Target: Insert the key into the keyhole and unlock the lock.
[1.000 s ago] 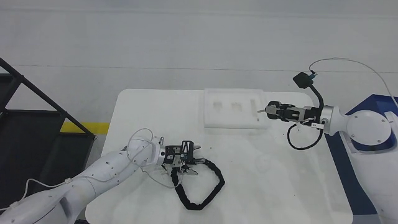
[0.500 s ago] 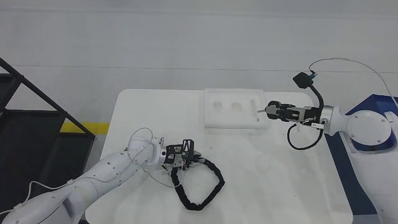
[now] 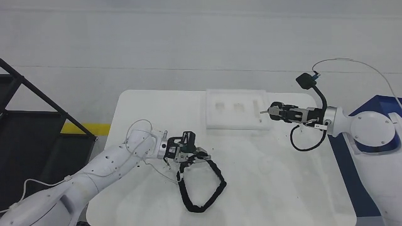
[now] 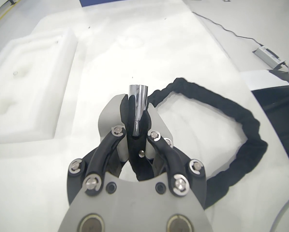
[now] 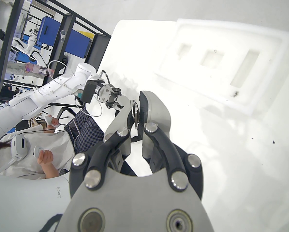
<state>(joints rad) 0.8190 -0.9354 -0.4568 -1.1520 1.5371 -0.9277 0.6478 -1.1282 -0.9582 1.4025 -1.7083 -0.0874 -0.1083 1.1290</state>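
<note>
The lock is a chrome cylinder [image 4: 138,102] on a black fabric-covered chain [image 4: 233,121] that lies looped on the white table. My left gripper [image 4: 137,106] is shut on the cylinder, whose open end points away from the wrist. From above, the left gripper [image 3: 190,150] sits at the loop's [image 3: 202,189] upper end, near the table's middle, a little to the left. My right gripper [image 3: 272,110] hangs over the right edge of the foam tray and is shut on the key [image 3: 262,111], which points left. The key's round metal head [image 5: 135,114] shows between the right gripper's pads.
A white foam tray [image 3: 220,120] with several shallow recesses lies at the back middle of the table [image 3: 282,176]. A black frame stands off the table's left side [image 3: 38,100]. Open tabletop separates the two grippers.
My left gripper has turned and shifted slightly toward the tray with the lock's cylinder, dragging the near end of the chain. The right arm with the key has not moved.
</note>
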